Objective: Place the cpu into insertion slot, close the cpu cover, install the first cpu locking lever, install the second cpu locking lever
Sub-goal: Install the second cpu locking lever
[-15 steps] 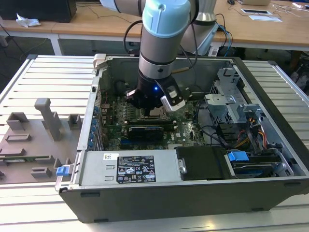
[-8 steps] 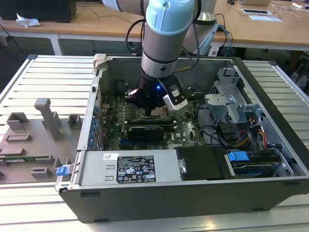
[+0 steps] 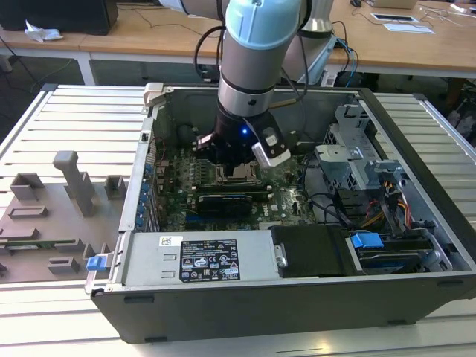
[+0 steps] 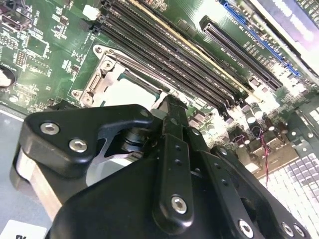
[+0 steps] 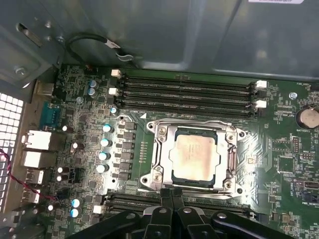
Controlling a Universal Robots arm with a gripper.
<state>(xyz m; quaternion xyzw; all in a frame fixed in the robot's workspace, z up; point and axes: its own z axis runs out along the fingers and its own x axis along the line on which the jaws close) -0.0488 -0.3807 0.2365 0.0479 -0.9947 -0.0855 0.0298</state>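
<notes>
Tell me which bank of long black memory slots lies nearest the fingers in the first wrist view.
The bank on the near side of the cpu, beside the fingers. The other bank lies across the socket, toward the case wall.

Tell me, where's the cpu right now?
In the first wrist view the cpu sits in the insertion slot, between memory slots, just beyond the gripper.

An open grey computer case (image 3: 416,286) lies on a slatted metal tabletop (image 3: 74,119). Inside, a green motherboard (image 5: 279,144) carries long black memory slots (image 5: 187,94) and a row of small blue-topped capacitors (image 5: 104,149). A power supply with a white label (image 3: 208,260) sits along the case's near wall, beside a blue-tabbed drive bay (image 3: 368,242). Grey fixtures (image 3: 71,178) stand on the exterior view's left.
</notes>
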